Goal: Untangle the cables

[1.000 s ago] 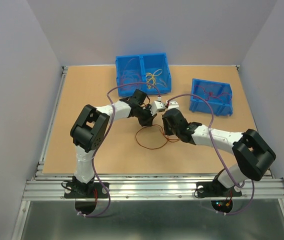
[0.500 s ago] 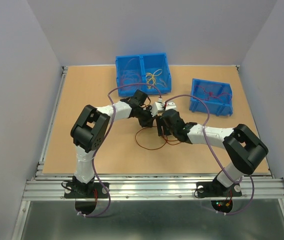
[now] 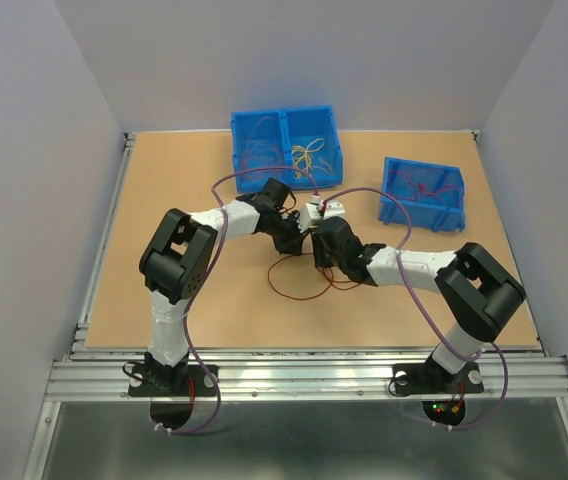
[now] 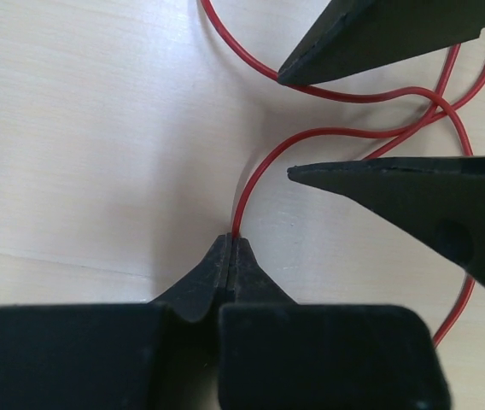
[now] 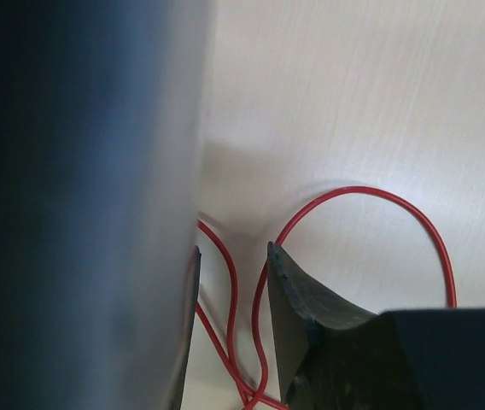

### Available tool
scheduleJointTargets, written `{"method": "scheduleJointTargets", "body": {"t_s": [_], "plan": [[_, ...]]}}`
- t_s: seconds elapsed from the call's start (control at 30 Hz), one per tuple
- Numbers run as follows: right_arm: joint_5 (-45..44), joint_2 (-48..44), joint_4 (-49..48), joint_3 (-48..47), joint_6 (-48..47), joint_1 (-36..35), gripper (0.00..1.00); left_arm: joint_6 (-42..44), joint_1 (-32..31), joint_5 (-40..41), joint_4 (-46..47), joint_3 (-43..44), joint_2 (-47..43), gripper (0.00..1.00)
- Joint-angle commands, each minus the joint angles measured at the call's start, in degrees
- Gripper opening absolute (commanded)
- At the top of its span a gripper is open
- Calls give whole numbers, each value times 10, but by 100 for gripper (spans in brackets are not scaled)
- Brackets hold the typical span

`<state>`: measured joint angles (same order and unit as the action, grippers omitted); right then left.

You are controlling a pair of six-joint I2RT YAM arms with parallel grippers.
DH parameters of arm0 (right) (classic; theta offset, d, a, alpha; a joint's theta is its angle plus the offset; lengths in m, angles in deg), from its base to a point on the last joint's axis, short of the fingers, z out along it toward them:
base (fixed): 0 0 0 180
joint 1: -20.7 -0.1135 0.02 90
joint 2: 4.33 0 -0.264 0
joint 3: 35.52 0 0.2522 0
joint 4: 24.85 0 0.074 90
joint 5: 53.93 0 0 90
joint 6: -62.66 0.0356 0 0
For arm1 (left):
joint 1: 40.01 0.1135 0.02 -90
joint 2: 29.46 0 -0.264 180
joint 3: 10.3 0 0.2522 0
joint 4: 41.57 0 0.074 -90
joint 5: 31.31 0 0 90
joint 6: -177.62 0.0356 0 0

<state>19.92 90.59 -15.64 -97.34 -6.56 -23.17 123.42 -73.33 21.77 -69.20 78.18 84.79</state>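
Thin red cables (image 3: 286,292) lie looped on the wooden table between the two arms. In the left wrist view my left gripper (image 4: 232,241) is shut on the end of one red cable (image 4: 336,132), which curves away to the right and crosses a second strand. My right gripper (image 3: 316,252) sits right against the left gripper (image 3: 302,236). Its two black fingers (image 4: 413,192) straddle that cable. In the right wrist view the right gripper (image 5: 234,252) is open, with two red strands (image 5: 230,295) running between its jaws, untouched. A blurred dark body hides its left side.
A blue double bin (image 3: 286,128) at the back holds yellow and reddish wires. A single blue bin (image 3: 422,210) at the back right holds red wires. The arms' mauve-grey cables (image 3: 404,225) arch above the table.
The right arm has swung left, bringing its gripper up against the left gripper and around the cable. Its jaws opened a little. The left gripper has stayed shut in place.
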Motion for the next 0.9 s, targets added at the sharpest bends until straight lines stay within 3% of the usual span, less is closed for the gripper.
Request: {"method": "scheduleJointTargets", "body": {"t_s": [0.0,0.2,0.33,0.53,0.87], "plan": [[31,30,63,-5,-7,-20,43,1,3,-39,-26,17,-24,0],[-13,-38,51,19,6,-27,67,-6,4,-24,-18,17,-19,0],[-40,-109,2,62,12,-27,74,-7,4,-21,-15,17,-19,0],[-40,-153,-13,91,8,-27,77,-8,5,-24,-14,14,-26,0],[-19,-79,-9,75,12,-37,76,-12,21,-53,-5,11,-39,0]]}}
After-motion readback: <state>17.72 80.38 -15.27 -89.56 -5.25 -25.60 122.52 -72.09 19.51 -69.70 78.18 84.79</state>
